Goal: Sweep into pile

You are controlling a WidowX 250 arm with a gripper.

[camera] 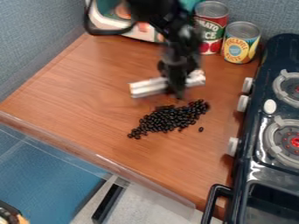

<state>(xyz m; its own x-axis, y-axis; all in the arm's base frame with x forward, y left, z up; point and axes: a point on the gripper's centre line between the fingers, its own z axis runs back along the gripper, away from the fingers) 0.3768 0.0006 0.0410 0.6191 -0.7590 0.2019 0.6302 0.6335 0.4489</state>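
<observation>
On the wooden table [88, 92] beside the toy stove [262, 144], black beans [169, 118] lie heaped.
A red-and-green can [211, 24] and a yellow-and-blue can [241, 46] stand closed at the back. The heap is glossy, stretched and ragged; just behind it, the end effector [175, 91] is clamped around a white bar [147, 87]. One loose bean [201, 129] sits toward the stove.

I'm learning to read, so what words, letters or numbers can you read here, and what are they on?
"ATO", and under it "CE": on the red and green can; the gripper's arm is partly in front.
Yellow can: curved words, too small to read surely.
Stove: no words or numbers I can read.
</observation>
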